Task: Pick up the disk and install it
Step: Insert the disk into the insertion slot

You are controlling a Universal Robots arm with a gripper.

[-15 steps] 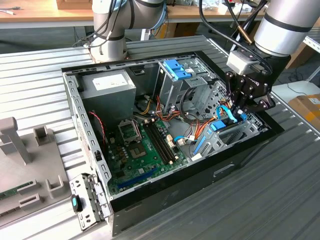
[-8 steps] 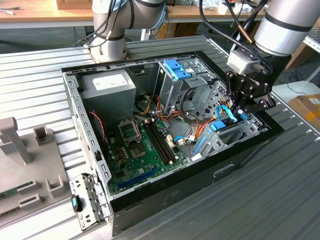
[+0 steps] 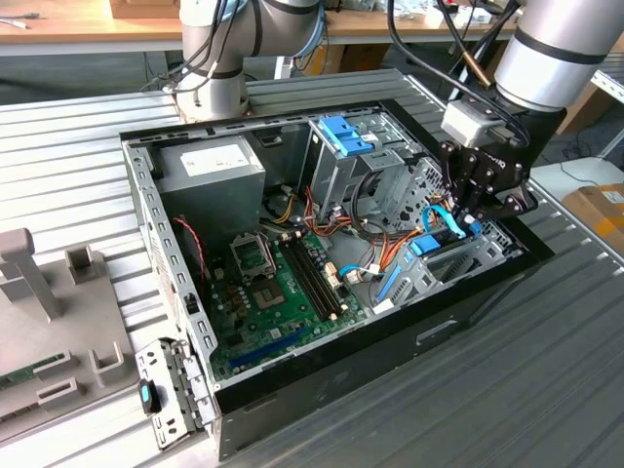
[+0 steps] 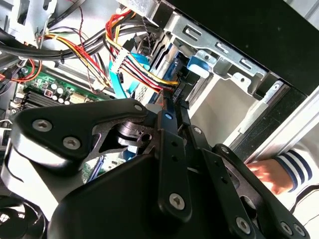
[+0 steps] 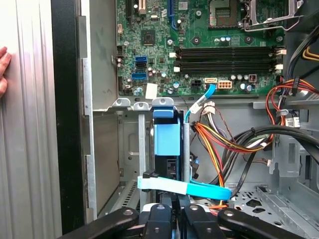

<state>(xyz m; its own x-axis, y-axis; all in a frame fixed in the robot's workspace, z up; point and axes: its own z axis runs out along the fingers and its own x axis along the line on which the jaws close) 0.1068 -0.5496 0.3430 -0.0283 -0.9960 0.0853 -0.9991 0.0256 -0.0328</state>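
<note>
Jaws of the black gripper (image 5: 177, 219) seem clamped on a flat light-blue cable (image 5: 199, 189) that crosses the blue-framed silver disk. A pinched cable looks likely.

Bright, even overhead light fills the exterior view, and the computer case (image 3: 468, 312) holds soft shade under its walls. In the first wrist view the ribbed worktop (image 5: 25, 149) glares almost white. In the second wrist view the claw (image 4: 175, 105) looms dark, with dull highlights.
</note>
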